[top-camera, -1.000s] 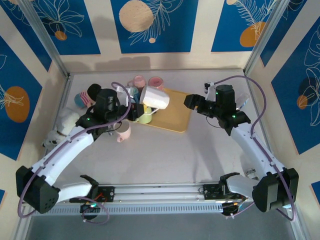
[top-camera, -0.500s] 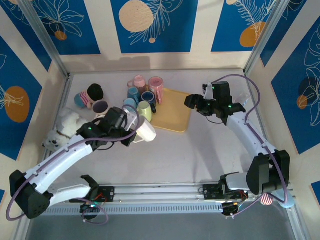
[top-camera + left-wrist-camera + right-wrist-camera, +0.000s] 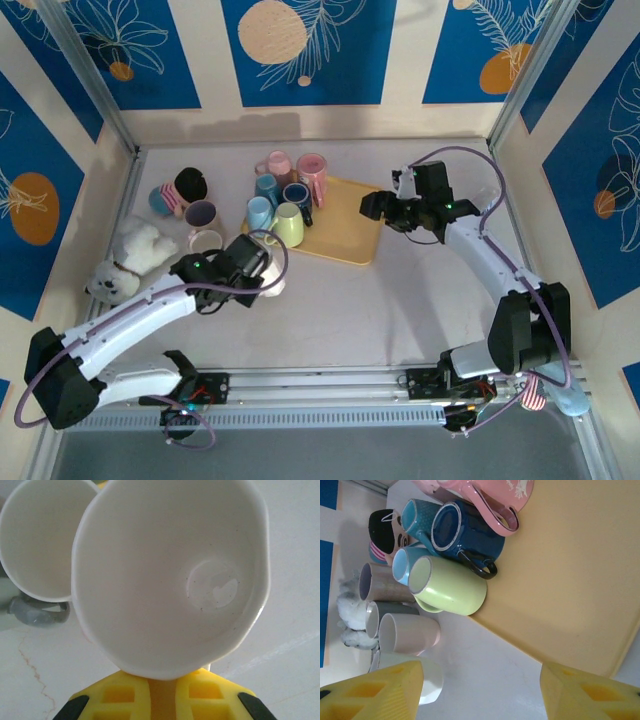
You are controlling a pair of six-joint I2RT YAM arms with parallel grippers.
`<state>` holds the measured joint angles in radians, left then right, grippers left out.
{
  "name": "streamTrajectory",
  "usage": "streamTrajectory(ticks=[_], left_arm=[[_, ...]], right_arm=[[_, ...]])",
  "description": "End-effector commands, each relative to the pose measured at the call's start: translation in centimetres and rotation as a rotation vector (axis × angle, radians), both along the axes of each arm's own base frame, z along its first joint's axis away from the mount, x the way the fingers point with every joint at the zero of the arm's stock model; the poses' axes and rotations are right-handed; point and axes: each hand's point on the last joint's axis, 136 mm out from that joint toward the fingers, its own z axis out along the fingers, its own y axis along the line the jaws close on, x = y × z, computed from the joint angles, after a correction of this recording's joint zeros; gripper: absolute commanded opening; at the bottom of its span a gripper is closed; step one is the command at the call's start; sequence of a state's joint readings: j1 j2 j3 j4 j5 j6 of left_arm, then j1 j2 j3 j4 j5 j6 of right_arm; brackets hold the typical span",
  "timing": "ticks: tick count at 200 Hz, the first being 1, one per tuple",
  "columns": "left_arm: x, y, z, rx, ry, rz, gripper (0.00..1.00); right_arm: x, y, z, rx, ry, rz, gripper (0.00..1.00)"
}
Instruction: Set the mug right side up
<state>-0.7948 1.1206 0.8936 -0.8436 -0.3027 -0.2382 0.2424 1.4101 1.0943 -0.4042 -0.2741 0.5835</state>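
Top external view: the left gripper (image 3: 256, 266) is clamped on the white mug (image 3: 272, 280), low over the worktop (image 3: 400, 300) just in front of the mug cluster. In the left wrist view the mug's mouth faces the camera. The right gripper (image 3: 372, 204) hangs by the tray (image 3: 345, 235), jaws apart, holding nothing.

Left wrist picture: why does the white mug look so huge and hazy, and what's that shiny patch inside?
Left wrist view: the white mug sits very close to the lens, so it looms and softens; the shiny patch is light glinting off its glazed bottom. Top external view: the same mug looks small and sharp under even light.
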Motion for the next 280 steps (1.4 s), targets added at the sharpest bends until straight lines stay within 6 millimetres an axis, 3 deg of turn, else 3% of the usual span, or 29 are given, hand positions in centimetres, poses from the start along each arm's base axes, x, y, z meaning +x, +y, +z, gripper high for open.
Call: streamTrajectory(ticks=[1, 50, 124, 186, 280], left_arm=[[0.6, 0.9, 0.4, 0.019, -0.056, 0.062, 0.0], [0.0, 2.1, -0.8, 0.04, -0.04, 0.125, 0.0], [-0.2, 2.4, -2.1, 0.046, -0.034, 0.14, 0.0], [-0.3, 1.8, -1.7, 0.011, -0.036, 0.111, 0.3], [-1.3, -0.2, -0.9, -0.15, -0.021, 0.065, 0.39]], right_arm=[[0.1, 0.6, 0.8, 0.01, -0.007, 0.036, 0.63], [0.4, 0.9, 0.7, 0.008, -0.005, 0.047, 0.63], [0.4, 1.2, 0.7, 0.006, -0.003, 0.055, 0.63], [0.6, 1.3, 0.6, 0.009, 0.002, 0.053, 0.63], [0.8, 1.8, 0.2, 0.0, 0.009, 0.071, 0.63]])
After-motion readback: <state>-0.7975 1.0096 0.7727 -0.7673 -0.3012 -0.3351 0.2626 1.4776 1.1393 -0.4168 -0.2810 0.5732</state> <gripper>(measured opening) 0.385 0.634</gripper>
